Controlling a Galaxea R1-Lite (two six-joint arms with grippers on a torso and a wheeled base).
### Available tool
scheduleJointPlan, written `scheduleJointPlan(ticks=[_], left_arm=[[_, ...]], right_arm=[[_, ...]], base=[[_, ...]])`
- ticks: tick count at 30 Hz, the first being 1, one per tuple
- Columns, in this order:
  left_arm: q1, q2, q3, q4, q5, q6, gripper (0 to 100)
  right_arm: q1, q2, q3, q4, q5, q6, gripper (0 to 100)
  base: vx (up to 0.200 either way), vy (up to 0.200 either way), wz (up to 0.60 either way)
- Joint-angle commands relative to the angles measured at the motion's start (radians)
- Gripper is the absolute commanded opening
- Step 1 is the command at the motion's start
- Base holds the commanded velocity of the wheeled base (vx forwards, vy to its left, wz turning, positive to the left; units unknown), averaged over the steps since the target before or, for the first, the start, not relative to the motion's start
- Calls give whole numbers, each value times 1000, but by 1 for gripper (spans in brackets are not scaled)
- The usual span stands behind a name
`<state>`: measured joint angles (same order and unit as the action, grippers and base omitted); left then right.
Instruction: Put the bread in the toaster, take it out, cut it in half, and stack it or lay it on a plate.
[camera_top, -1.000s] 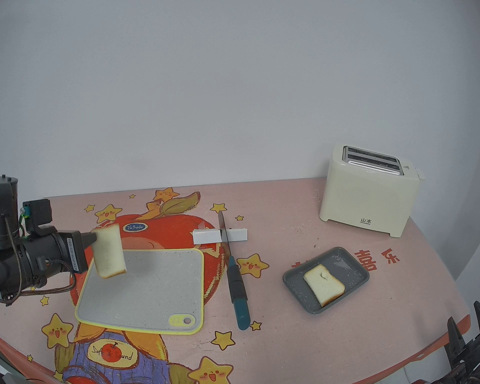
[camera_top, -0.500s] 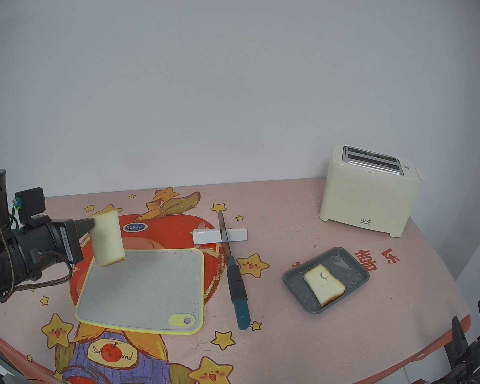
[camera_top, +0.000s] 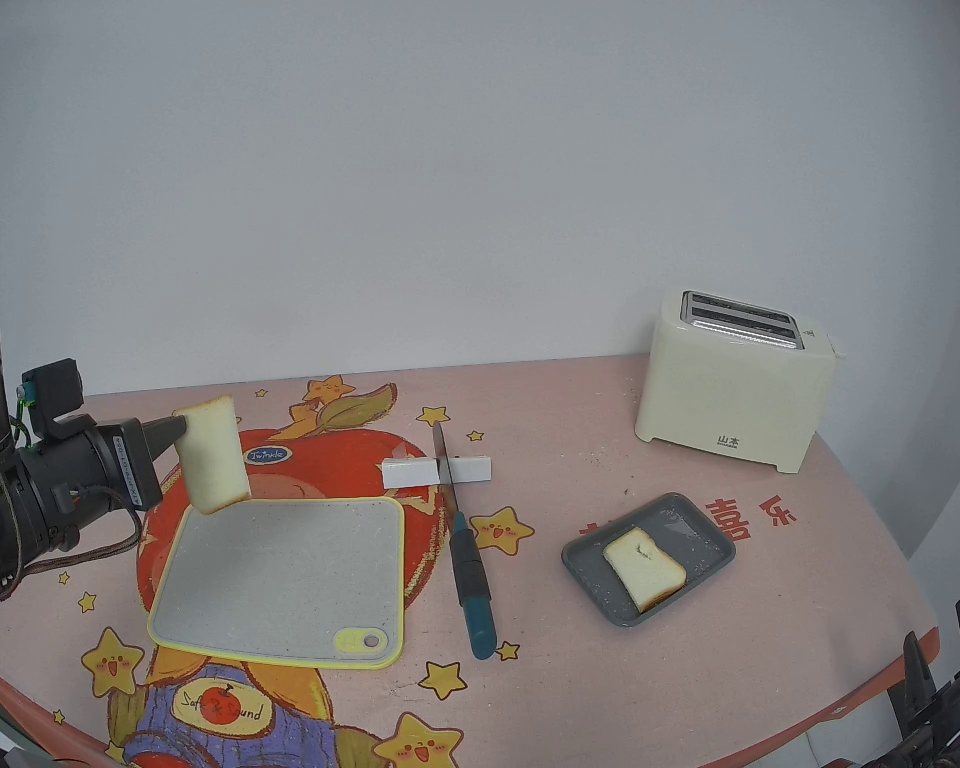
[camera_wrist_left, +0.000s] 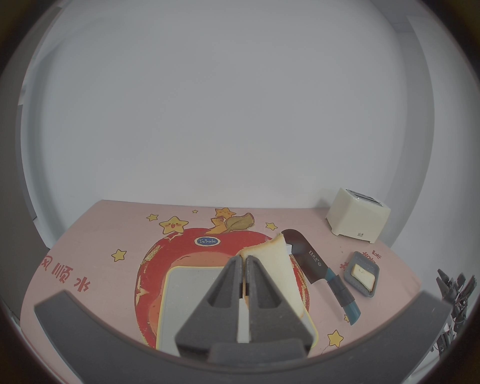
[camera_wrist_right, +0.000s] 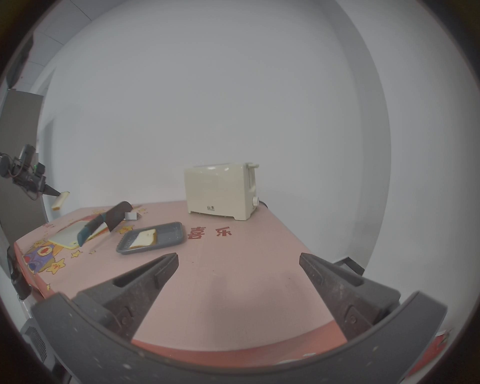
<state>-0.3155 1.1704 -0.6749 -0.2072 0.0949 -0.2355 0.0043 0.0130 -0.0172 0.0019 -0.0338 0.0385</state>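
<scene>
1 spongy rectangular bread slice (camera_top: 212, 452) pinched by left end effector (camera_wrist_left: 244, 263) | right end effector (camera_wrist_right: 238, 258) spread wide

Left arm (camera_top: 60, 485) lies level at the left edge of the head view, wrist pointing toward frame centre; left gripper (camera_top: 180, 430) is pinched tight on the bread (camera_top: 212, 455), which stands upright at its tips; right gripper (camera_wrist_right: 239, 265) sits low in the lower right corner of the head view, fingers (camera_wrist_right: 145, 285) spread wide.
</scene>
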Motion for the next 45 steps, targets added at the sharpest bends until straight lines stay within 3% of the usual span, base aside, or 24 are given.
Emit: scheduleJointPlan(ticks=[1, 9, 24, 27, 31, 45], left_arm=[[-2, 2, 5, 0, 0, 1, 0], [-4, 0, 11, 0, 0, 12, 0], [-5, -2, 18, 0, -1, 22, 0], [-5, -2, 18, -1, -24, 12, 0], [-4, -3, 17, -1, -53, -2, 0], [-5, -3, 20, -1, -55, 12, 0]], right_arm=[[0, -13, 17, 0, 0, 0, 100], [0, -13, 17, 0, 0, 0, 100], [0, -13, 17, 0, 0, 0, 100], [0, -13, 17, 0, 0, 0, 100], [0, -13, 17, 0, 0, 0, 100], [0, -13, 17, 0, 0, 0, 100]], base=[[0, -200, 0], [0, -200, 0], [0, 0, 0], [0, 0, 0], [0, -200, 0], [0, -200, 0]])
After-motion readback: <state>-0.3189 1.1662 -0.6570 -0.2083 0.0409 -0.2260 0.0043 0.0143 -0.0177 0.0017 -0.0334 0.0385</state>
